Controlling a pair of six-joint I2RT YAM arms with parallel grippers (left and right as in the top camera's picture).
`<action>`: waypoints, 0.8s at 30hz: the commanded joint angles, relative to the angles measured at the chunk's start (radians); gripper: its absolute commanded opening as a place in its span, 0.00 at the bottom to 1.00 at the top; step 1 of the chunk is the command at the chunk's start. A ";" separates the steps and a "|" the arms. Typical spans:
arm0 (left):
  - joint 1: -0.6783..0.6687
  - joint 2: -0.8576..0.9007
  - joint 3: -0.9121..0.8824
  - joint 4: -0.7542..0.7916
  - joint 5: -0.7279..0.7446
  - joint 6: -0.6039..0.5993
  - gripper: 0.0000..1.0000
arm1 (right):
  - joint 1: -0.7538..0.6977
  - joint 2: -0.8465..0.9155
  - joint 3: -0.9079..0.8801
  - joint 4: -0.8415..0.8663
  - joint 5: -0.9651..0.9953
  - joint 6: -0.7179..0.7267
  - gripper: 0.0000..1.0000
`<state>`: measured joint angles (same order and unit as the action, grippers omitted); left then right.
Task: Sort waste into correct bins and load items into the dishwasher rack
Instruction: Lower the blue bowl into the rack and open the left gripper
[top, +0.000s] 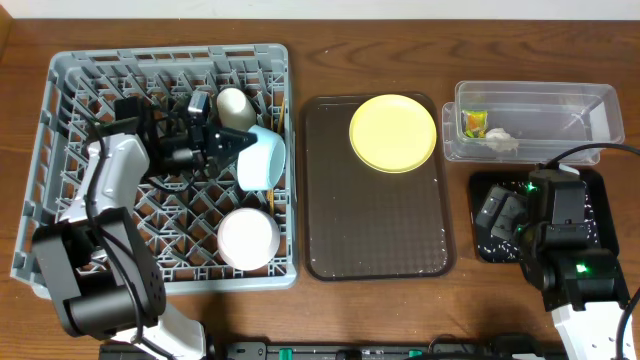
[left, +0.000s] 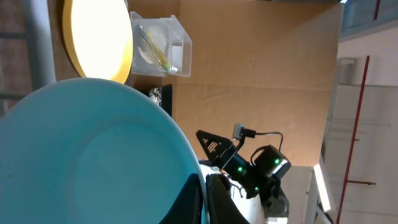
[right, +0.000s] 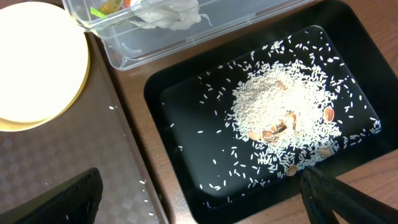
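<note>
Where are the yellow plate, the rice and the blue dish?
yellow plate (top: 392, 132), overhead view, middle of its top face.
rice (right: 283, 106), right wrist view, centre of the pile.
blue dish (left: 93, 158), left wrist view, its broad face.

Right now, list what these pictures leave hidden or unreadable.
- Overhead: the right gripper covers much of the black tray, hiding most of the rice.
- Left wrist: the light blue dish fills the frame, hiding how it sits in the rack.
- Right wrist: the top edge cuts off the clear tub; the wrapper barely shows.
- Overhead: the chopsticks are too thin to count.
</note>
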<state>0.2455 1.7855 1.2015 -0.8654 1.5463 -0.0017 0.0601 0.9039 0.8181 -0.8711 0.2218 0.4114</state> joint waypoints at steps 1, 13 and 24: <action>0.002 0.005 -0.005 0.014 0.025 -0.064 0.06 | -0.005 0.000 0.005 -0.001 0.013 -0.009 0.99; -0.009 0.005 -0.005 0.076 0.025 -0.190 0.07 | -0.005 0.000 0.005 -0.001 0.013 -0.009 0.99; -0.028 0.005 -0.005 0.201 0.017 -0.367 0.07 | -0.005 0.000 0.005 -0.001 0.013 -0.009 0.99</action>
<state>0.2329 1.7855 1.2007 -0.6678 1.5459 -0.3355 0.0601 0.9039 0.8181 -0.8711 0.2218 0.4114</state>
